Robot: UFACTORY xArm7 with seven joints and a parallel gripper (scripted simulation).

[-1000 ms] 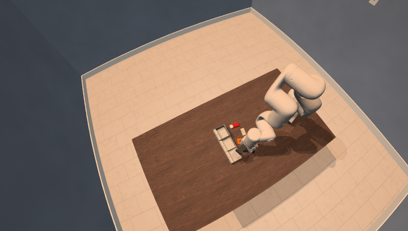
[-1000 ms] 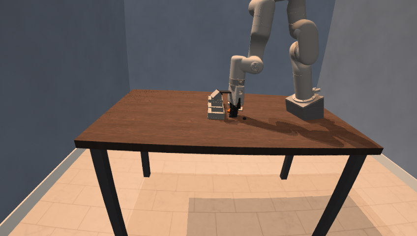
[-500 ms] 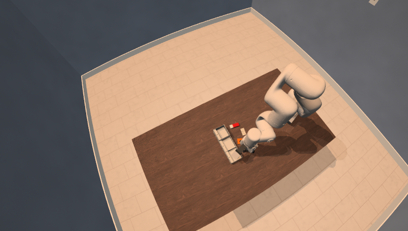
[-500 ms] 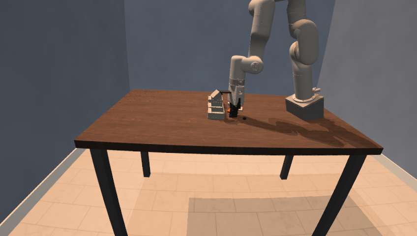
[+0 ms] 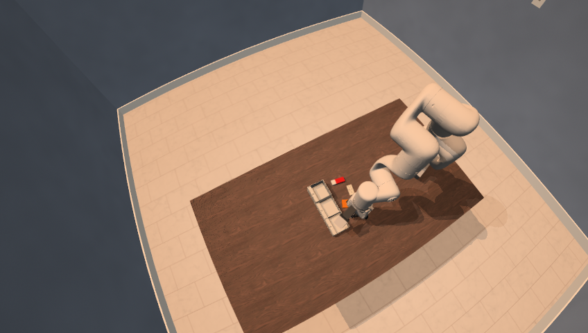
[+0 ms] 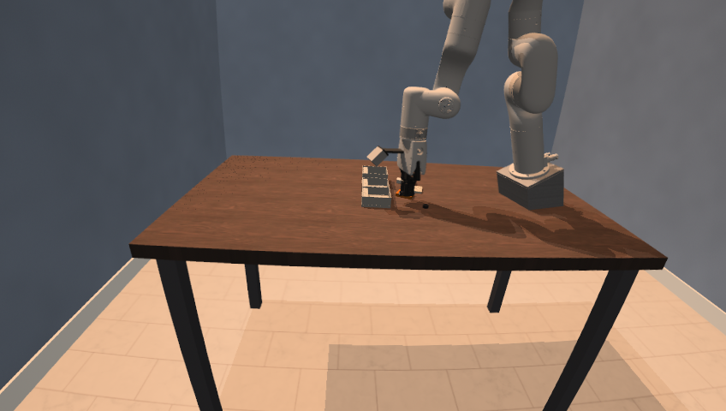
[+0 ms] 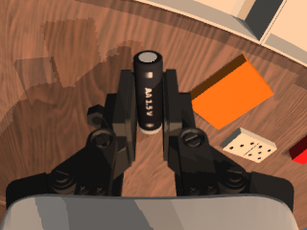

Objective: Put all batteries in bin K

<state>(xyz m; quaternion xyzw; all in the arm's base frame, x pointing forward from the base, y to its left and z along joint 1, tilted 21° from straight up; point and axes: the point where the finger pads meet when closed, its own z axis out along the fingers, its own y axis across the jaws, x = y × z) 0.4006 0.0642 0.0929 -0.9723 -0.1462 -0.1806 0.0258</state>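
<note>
My gripper (image 7: 149, 89) (image 5: 357, 214) (image 6: 407, 186) is shut on a black cylindrical battery (image 7: 148, 92) with a silver end cap. It holds the battery low over the wooden table, right beside the row of three pale open bins (image 5: 320, 211) (image 6: 376, 202). I cannot read the bins' marks in any view. A small dark object (image 6: 425, 205) lies on the table a little in front of the gripper; I cannot tell what it is.
An orange flat block (image 7: 233, 92) (image 5: 344, 202) lies just behind and to the left of the gripper. A white dotted tile (image 7: 249, 148) (image 5: 350, 189) and a red and white piece (image 5: 338, 180) lie beyond it. The arm's base (image 6: 529, 186) stands at the table's far right.
</note>
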